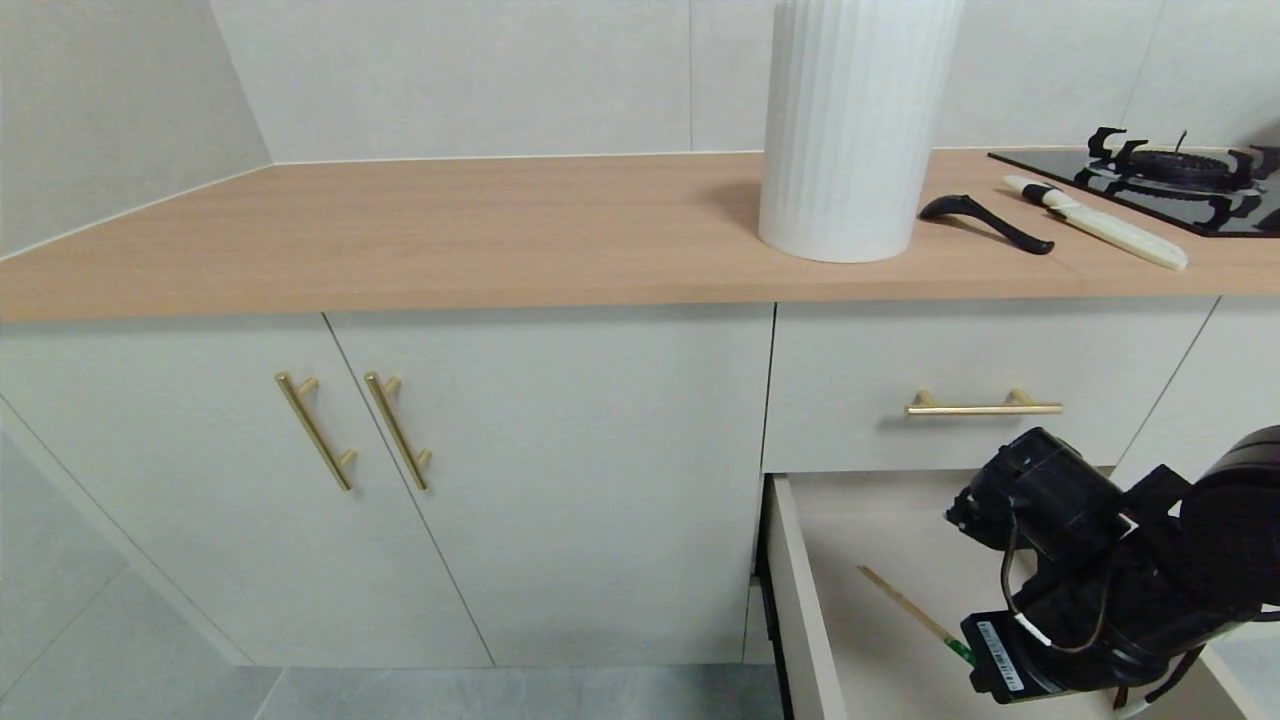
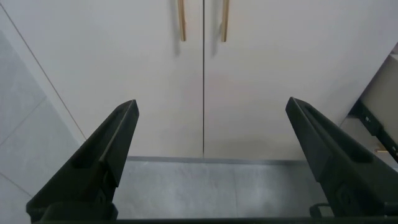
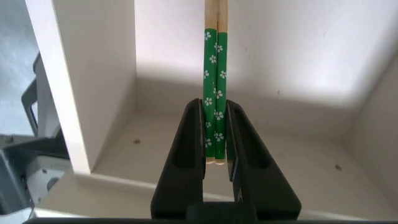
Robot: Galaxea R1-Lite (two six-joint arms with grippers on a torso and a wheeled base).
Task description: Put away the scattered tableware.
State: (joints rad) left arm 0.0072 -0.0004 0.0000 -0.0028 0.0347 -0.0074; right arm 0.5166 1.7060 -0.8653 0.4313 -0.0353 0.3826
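Observation:
My right gripper [image 3: 216,124] is shut on a pair of chopsticks [image 3: 216,81] with green flowered ends and pale wooden tips, held inside the open drawer [image 3: 93,87]. From the head view the chopsticks [image 1: 915,612] stick out of the right gripper [image 1: 975,655] toward the drawer's back left, over the drawer [image 1: 800,590] floor. On the counter lie a black-handled tool [image 1: 985,221] and a white knife [image 1: 1098,223] with a black band. My left gripper [image 2: 211,134] stands open with nothing between its fingers, facing the cupboard doors low down near the floor.
A tall white ribbed container [image 1: 852,125] stands on the wooden counter [image 1: 450,230]. A black gas hob [image 1: 1170,180] sits at the far right. A shut drawer with a gold handle [image 1: 985,407] is above the open one. Two cupboard doors carry gold handles [image 1: 355,430].

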